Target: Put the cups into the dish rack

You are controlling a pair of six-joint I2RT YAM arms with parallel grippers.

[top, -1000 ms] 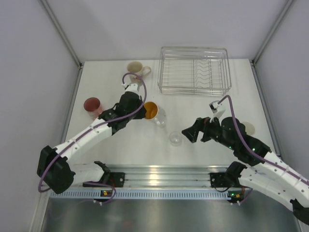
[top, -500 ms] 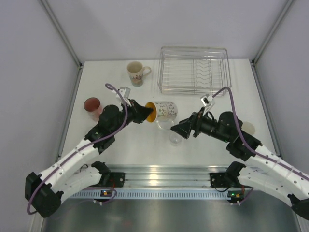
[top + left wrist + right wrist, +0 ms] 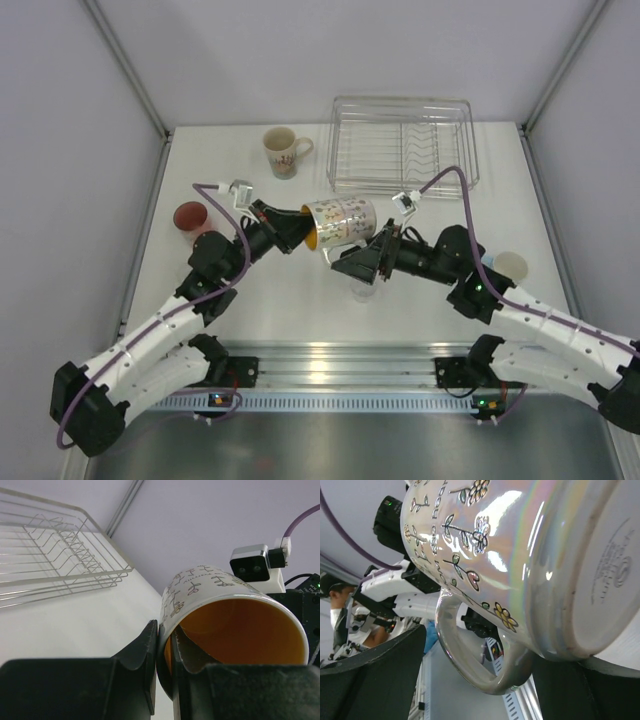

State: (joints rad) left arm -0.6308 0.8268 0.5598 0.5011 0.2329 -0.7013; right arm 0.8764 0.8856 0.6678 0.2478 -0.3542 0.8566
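Note:
My left gripper [image 3: 300, 233] is shut on the rim of an orange-lined floral mug [image 3: 342, 221] and holds it on its side above the table. In the left wrist view one finger [image 3: 146, 647] is outside the rim and one inside the mug [image 3: 235, 630]. My right gripper [image 3: 352, 264] is open just below the mug's base. In the right wrist view its fingers [image 3: 372, 680] straddle the mug's handle [image 3: 470, 667] without closing. The dish rack [image 3: 403, 146] stands at the back. A cream mug [image 3: 282, 151], a red tumbler [image 3: 190, 218], a light blue cup [image 3: 510, 266] and a small clear glass [image 3: 363, 290] stand on the table.
The small clear glass sits right under the two grippers. The rack [image 3: 55, 555] lies beyond the held mug in the left wrist view. Metal frame posts stand at the table's back corners, and an aluminium rail [image 3: 340, 362] runs along the near edge.
My left gripper has lifted the orange-lined mug off the table and swung it to the right. My right gripper has moved left and up to the mug's handle.

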